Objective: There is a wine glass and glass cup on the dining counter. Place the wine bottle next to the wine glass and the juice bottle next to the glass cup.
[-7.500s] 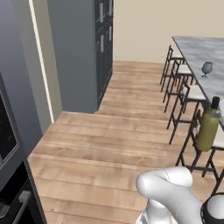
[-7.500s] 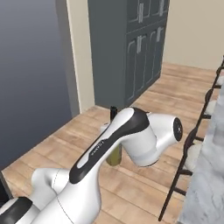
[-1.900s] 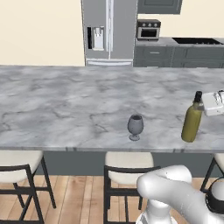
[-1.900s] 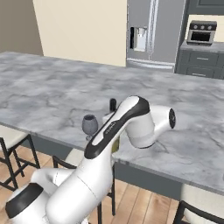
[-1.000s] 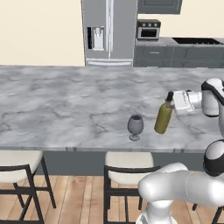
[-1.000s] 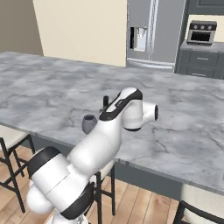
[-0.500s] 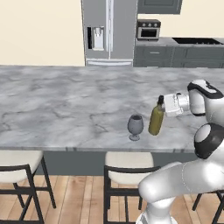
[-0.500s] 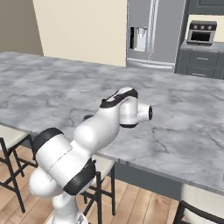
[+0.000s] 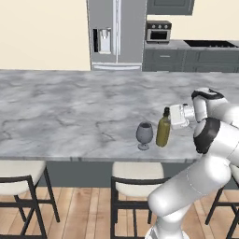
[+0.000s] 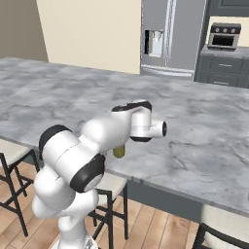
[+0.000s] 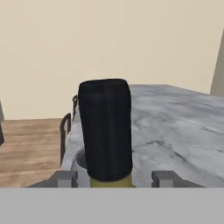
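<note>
Since a second ago, the wine bottle (image 9: 163, 132) has slid closer to the wine glass (image 9: 144, 134). Clamped on the bottle's neck, the end effector (image 9: 173, 116) keeps it upright, just right of the glass on the table (image 9: 70, 112), probably for release there. One bottle, one glass.

On the bench (image 9: 70, 112), the wine bottle (image 9: 163, 131) stands upright just right of the wine glass (image 9: 144, 134), both near the front edge. My hand (image 9: 173, 116) reaches in from the bottle's right, at its neck. Stools (image 9: 135, 175) sit below the front edge; the fridge (image 9: 115, 33) stands behind the bench.
</note>
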Tool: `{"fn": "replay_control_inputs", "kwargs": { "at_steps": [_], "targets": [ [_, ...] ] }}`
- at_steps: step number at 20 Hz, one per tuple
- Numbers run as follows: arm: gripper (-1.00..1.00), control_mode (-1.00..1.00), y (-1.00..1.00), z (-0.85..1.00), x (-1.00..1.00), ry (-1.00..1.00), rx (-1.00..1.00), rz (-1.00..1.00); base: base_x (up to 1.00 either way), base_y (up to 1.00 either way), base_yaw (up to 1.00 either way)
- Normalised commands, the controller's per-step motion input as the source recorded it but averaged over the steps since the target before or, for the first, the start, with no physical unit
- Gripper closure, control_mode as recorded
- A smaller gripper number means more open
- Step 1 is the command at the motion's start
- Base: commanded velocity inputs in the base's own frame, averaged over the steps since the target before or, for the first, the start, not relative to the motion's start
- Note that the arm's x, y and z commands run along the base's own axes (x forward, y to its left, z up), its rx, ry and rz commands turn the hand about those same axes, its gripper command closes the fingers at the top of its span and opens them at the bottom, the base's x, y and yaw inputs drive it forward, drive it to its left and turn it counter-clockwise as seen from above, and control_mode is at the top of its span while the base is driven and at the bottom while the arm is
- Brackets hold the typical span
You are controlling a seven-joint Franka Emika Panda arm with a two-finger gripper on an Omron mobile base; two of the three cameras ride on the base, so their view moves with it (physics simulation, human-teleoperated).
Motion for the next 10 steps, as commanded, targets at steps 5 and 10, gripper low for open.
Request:
{"fn": "replay_control_inputs", "kwargs": {
  "at_steps": [5, 10],
  "targets": [
    [1.0, -1.0, 0.0, -0.39, 0.14, 0.0, 0.0, 0.0, 0.0, 0.0, 0.0],
    [1.0, -1.0, 0.0, -0.35, 0.15, 0.0, 0.0, 0.0, 0.0, 0.0, 0.0]
  ]
}}
